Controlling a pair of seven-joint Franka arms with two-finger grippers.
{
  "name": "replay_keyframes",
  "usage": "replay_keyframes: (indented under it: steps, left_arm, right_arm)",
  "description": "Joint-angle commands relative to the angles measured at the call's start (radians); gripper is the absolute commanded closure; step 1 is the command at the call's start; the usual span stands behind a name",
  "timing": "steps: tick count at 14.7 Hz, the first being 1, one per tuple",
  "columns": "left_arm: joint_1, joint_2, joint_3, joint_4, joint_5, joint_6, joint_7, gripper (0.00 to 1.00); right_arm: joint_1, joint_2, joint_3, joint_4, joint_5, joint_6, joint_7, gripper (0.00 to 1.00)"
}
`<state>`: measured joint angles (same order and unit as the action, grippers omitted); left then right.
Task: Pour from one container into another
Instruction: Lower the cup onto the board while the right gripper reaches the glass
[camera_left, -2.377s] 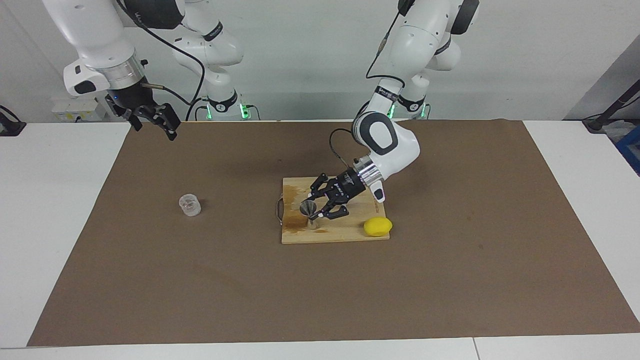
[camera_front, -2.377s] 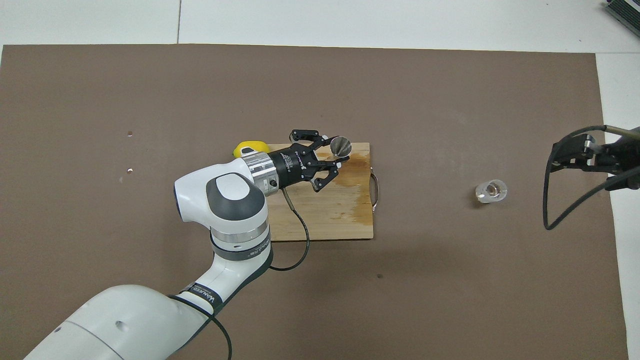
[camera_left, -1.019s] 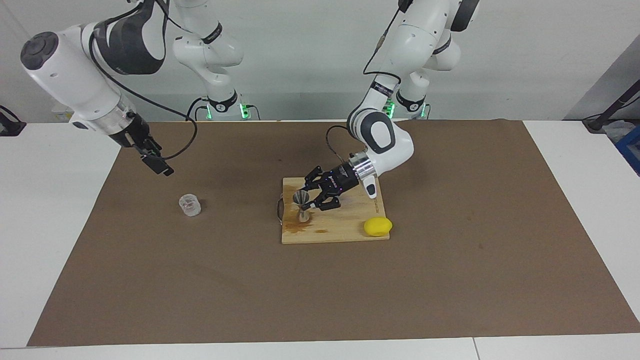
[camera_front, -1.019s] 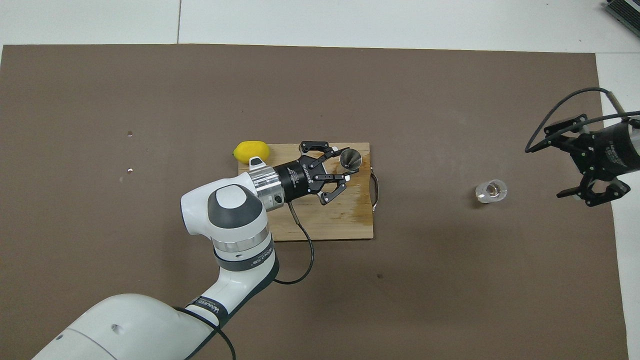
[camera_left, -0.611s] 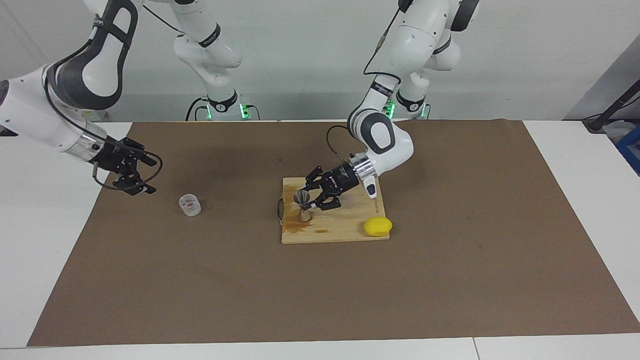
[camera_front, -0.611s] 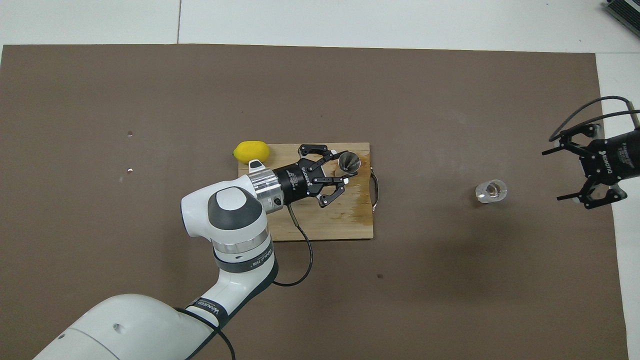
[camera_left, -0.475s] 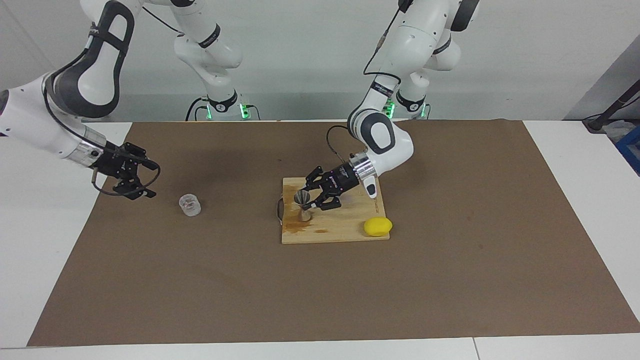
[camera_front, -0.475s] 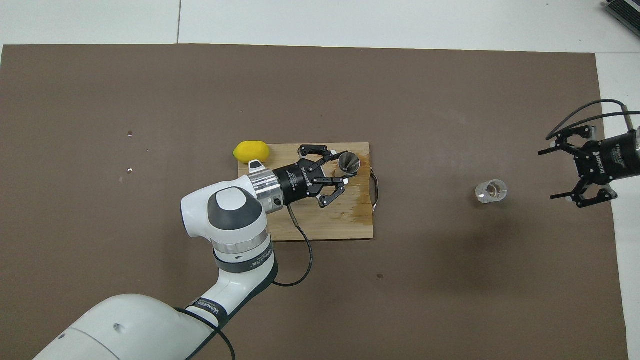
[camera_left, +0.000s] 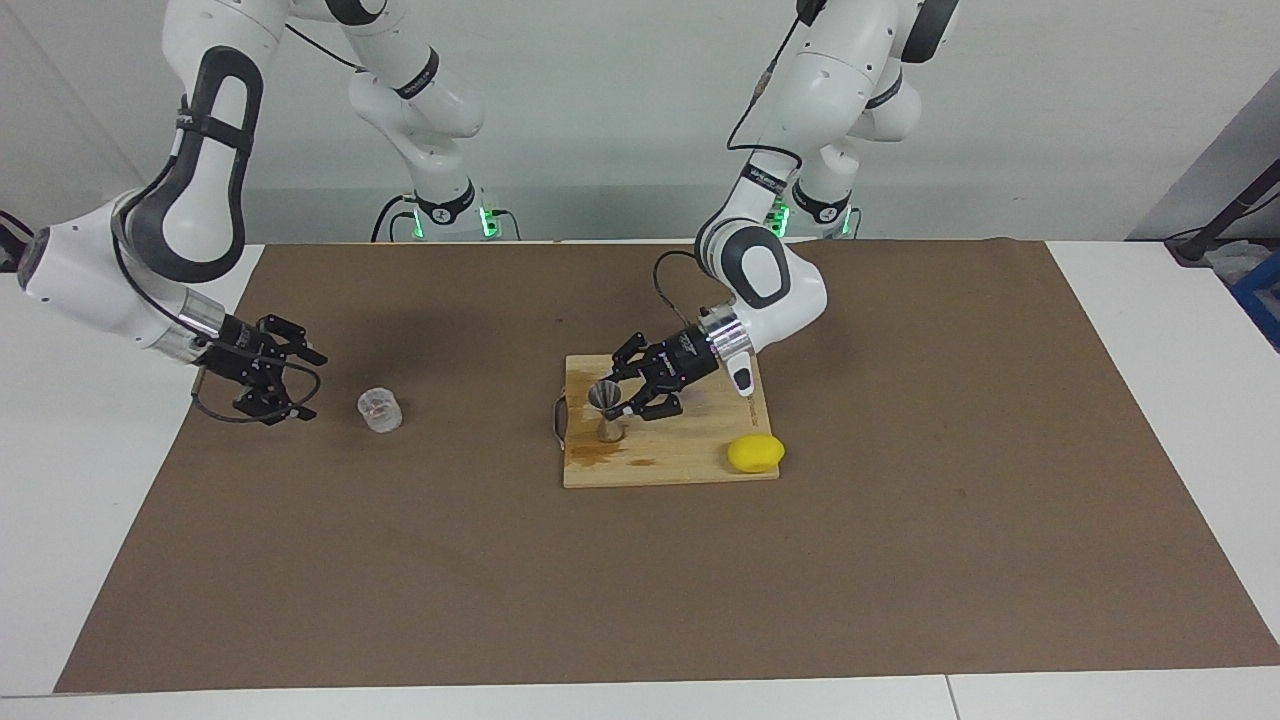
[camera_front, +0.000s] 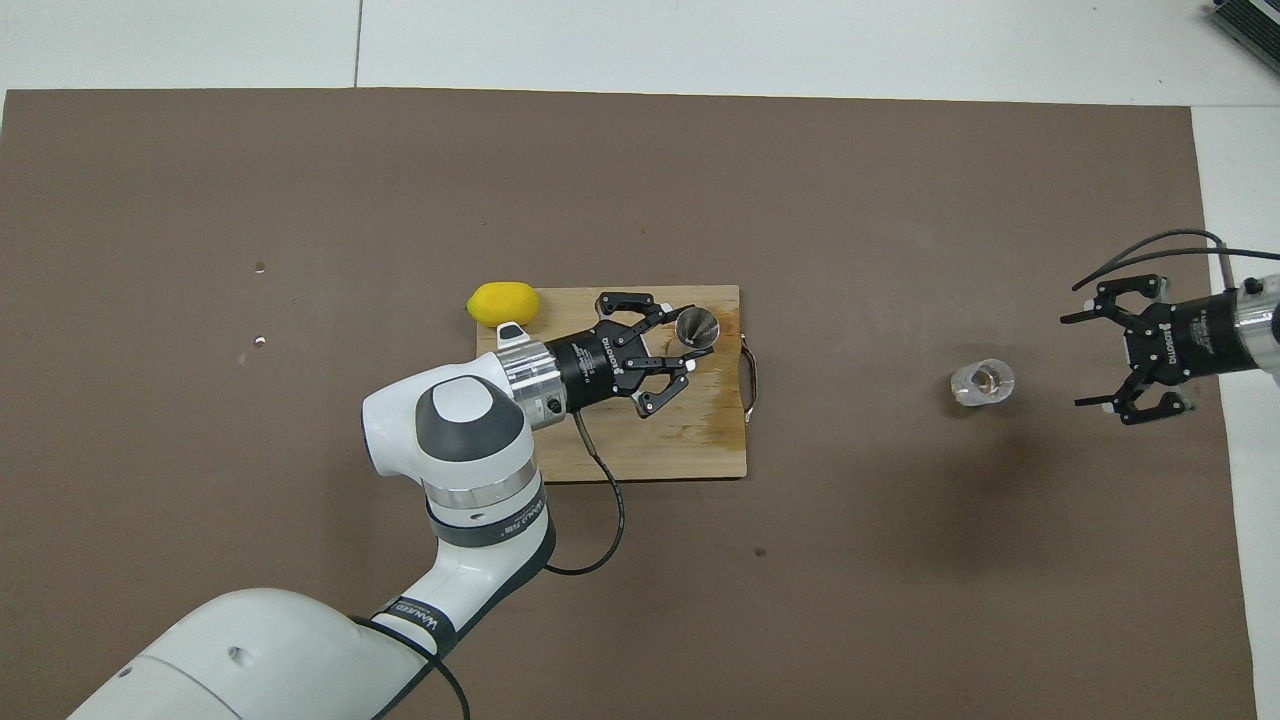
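Right, on my screen I count one cup (camera_left: 380, 410), one jigger (camera_left: 606, 409), one board (camera_left: 680, 465), one lemon (camera_left: 755, 453) and one brown mat (camera_left: 640, 580), with two arms working over them.

In the facing view the cup stands on the mat at centre left of the frame, on its own, well apart from the board. The jigger stands upright on the board near the middle of the frame, at the board's handle end, on a darker wet-looking stain. The lemon lies at the board's lower right corner in that view, resting on the board.

My left gripper (camera_left: 622, 402) comes down from the upper right and is clamped on the jigger's narrow waist, its outer links splayed to either side; the overhead view shows the jigger's open cone (camera_front: 696, 326) just at its tips.

My right gripper (camera_left: 300, 385) sits low over the mat at the left of the facing view, its fingers spread wide and holding nothing. It points toward the cup, near it but not touching; a gap of bare mat shows between them in both views.
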<state>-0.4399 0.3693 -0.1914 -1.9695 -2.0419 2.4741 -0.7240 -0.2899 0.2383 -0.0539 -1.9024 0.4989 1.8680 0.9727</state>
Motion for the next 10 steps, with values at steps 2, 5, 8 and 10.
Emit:
replay_keyframes:
  steps: [2, 5, 8, 10]
  left_arm:
    - [-0.013, -0.029, 0.015, -0.032, -0.027, -0.017, 0.02, 0.93]
    - [-0.01, -0.03, 0.015, -0.038, -0.027, -0.017, 0.018, 0.23]
    - [0.0, -0.032, 0.014, -0.038, -0.029, -0.018, 0.018, 0.0]
    - [0.006, -0.035, 0.015, -0.038, -0.029, -0.036, 0.018, 0.0]
  right_arm:
    - [-0.018, 0.01, 0.009, -0.049, 0.055, 0.046, -0.044, 0.0]
    - [-0.051, 0.058, 0.009, -0.05, 0.058, 0.049, -0.117, 0.0]
    - [-0.069, 0.102, 0.009, -0.047, 0.105, 0.053, -0.192, 0.0]
    - [-0.069, 0.116, 0.009, -0.043, 0.107, 0.056, -0.204, 0.0]
